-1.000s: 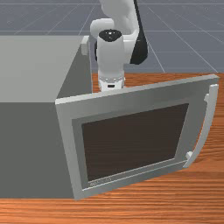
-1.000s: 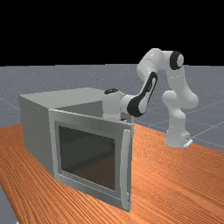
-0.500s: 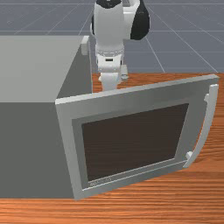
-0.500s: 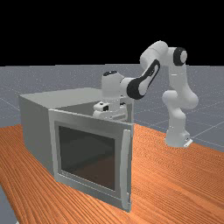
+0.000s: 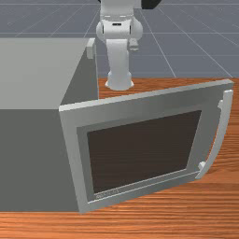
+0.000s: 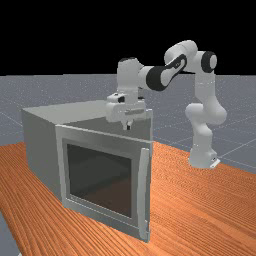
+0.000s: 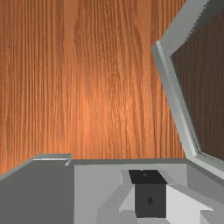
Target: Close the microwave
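The microwave (image 5: pixel 37 74) stands on the orange-brown wood table (image 5: pixel 158 224), and its door is wide open. In the front view we see its grey body on the left, while the microwave door (image 5: pixel 140 108) reaches out from the body toward the front view's right. The door carries a dark window (image 5: pixel 144 151) in a grey frame, with a curved handle (image 5: pixel 220 135) along the edge farthest from the body. In the far view we find the body on the left, and the door stands in front of it with its handle edge toward the middle.

Our gripper (image 6: pixel 128 127) hangs upright, pointing down, and in the far view it lies just above the door's top edge, on the door's inner side and apart from it. Its fingers (image 7: pixel 144 197) look to be together, tips meeting. In the wrist view we look past them onto bare wood, with the light grey inside of the microwave beneath them and the open door beside them. Our Panda arm (image 6: pixel 204 135) rises from its base at the far view's right, bends high and comes down to the hand beside the microwave's opening.
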Controlling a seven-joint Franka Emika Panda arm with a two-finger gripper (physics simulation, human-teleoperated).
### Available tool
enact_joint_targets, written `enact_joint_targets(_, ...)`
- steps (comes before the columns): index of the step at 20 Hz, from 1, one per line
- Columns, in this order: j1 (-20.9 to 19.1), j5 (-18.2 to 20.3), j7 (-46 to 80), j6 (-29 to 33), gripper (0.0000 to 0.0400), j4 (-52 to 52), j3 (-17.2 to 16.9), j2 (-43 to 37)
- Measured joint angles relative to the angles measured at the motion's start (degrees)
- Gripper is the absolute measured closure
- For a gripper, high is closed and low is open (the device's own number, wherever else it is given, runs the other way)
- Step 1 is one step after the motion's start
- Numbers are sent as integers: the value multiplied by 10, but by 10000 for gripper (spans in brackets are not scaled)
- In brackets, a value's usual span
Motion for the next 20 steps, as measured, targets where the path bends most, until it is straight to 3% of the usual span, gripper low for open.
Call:
enact_joint_targets(6, 20, -4, 68, -21, 400, 20, 11, 7)
enact_joint_targets(12, 73, -14, 166, -28, 400, 48, 43, 28)
enact_joint_targets(13, 70, -17, 90, 30, 243, 21, 52, 37)
enact_joint_targets(14, 71, -18, 83, 85, 147, -8, 54, 62)
enact_joint_targets(15, 82, -21, 162, 84, 90, -12, 46, 77)
enact_joint_targets(17, 81, -17, 146, 81, 33, 0, 49, 89)
enact_joint_targets(19, 89, -14, 226, -60, 11, 102, 41, 77)
enact_joint_targets(20, 83, -17, 159, -61, 7, 113, 48, 63)
